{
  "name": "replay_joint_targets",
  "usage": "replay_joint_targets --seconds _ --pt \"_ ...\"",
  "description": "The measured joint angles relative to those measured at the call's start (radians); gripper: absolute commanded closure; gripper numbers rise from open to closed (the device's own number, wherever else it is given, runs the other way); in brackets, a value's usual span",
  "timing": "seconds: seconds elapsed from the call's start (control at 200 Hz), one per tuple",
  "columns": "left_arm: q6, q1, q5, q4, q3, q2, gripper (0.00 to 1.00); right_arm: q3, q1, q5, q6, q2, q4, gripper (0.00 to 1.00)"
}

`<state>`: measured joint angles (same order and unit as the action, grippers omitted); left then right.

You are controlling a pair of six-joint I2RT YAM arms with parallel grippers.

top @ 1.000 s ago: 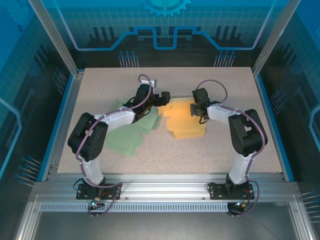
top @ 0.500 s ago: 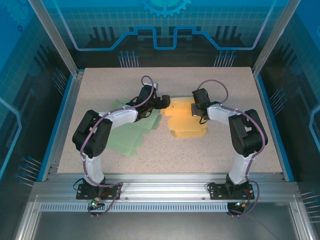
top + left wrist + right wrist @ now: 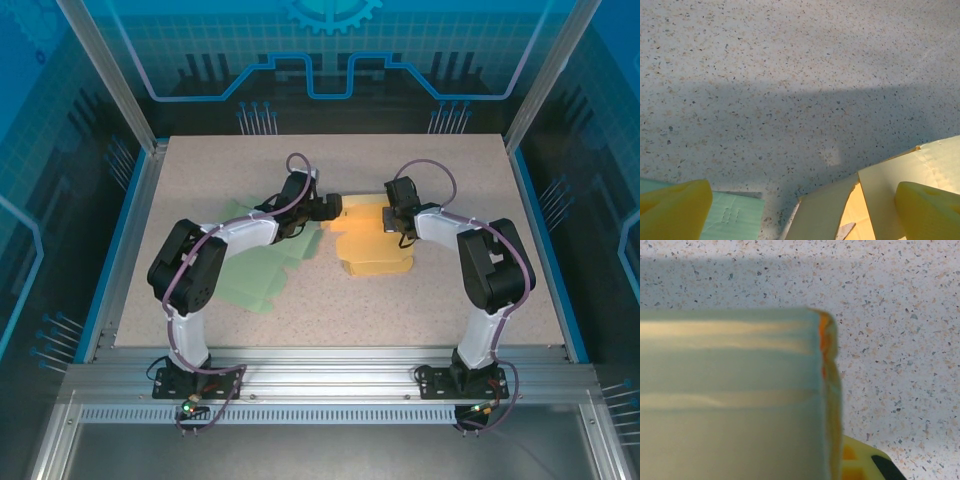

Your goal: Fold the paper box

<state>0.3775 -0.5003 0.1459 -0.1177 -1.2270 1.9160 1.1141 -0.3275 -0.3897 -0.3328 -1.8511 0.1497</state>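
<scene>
You have a speckled counter [image 3: 420, 300] carrying 2 paper pieces. The green sheet [image 3: 255, 275] lies flat left of centre. The yellow paper box [image 3: 370, 245] (mostly flat, not folded up) lies just beside it, near the middle. Your left gripper [image 3: 330, 207] hovers at the box's left edge, fingers spread wide. Your right gripper [image 3: 392, 218] is clamped on a flap at the box's far right.

a flat yellow paper box [image 3: 372, 248] lies in the middle of the speckled table [image 3: 440, 300], a green paper [image 3: 258, 275] lies just left of it, and the left gripper [image 3: 335, 207] and right gripper [image 3: 392, 222] sit at its far corners.
</scene>
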Motion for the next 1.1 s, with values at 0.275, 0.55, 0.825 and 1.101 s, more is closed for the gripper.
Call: replay_joint_targets --seconds 0.275,0.55,0.825,1.101 --pt "-0.025 -0.001 0.021 0.002 0.000 -0.002 0.06 0.000 0.000 0.000 0.000 0.000 0.000 1.00" --pt "-0.043 0.000 0.069 0.030 0.000 -0.012 0.13 0.000 0.000 0.001 0.000 0.000 0.000 1.00" --pt "-0.046 0.001 0.074 0.040 -0.004 -0.012 0.13 0.000 0.000 0.001 0.000 0.000 -0.001 1.00" --pt "-0.074 0.010 0.079 0.095 -0.068 0.048 0.13 0.000 0.000 0.001 0.000 0.000 0.000 1.00"
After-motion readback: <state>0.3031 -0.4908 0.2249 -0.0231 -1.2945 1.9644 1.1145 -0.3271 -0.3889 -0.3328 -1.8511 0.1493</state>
